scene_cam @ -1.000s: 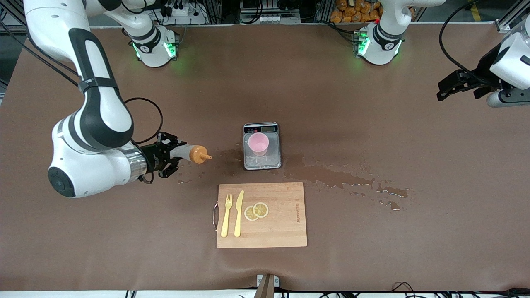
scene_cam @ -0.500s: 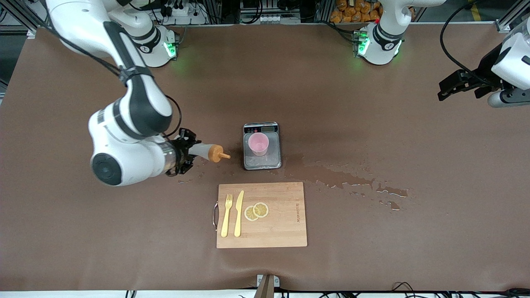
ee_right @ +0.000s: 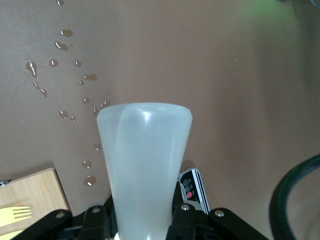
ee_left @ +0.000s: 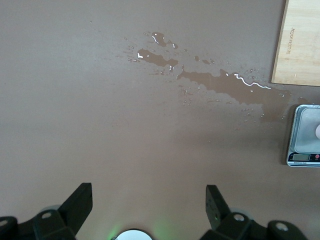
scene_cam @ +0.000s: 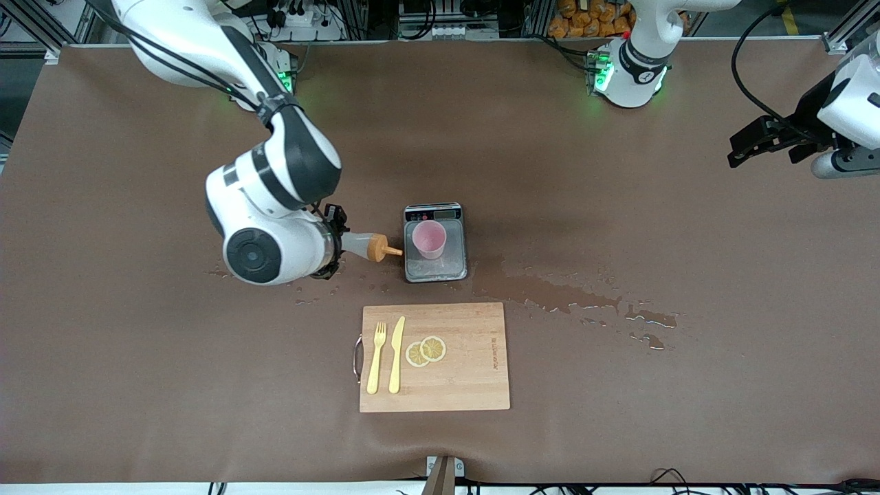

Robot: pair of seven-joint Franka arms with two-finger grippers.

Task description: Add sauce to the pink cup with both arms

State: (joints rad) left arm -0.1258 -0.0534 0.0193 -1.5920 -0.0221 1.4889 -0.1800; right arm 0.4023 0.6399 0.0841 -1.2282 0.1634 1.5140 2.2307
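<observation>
The pink cup (scene_cam: 430,238) stands on a small grey scale (scene_cam: 454,265) mid-table. My right gripper (scene_cam: 335,242) is shut on the sauce bottle (scene_cam: 363,245), held sideways; its orange cap (scene_cam: 377,248) and nozzle point at the cup, the tip just short of the scale's edge. In the right wrist view the translucent bottle (ee_right: 145,165) fills the space between the fingers (ee_right: 186,225). My left gripper (scene_cam: 739,150) waits raised over the left arm's end of the table; its jaws (ee_left: 147,200) stand wide open and empty.
A wooden cutting board (scene_cam: 435,357) with a yellow fork (scene_cam: 375,359), yellow knife (scene_cam: 397,354) and lemon slices (scene_cam: 425,350) lies nearer the camera than the scale. Spilled liquid (scene_cam: 577,299) streaks the brown table toward the left arm's end. The scale also shows in the left wrist view (ee_left: 304,136).
My right arm has carried the sauce bottle toward the scale, the nozzle now close to the cup. The left arm has not moved.
</observation>
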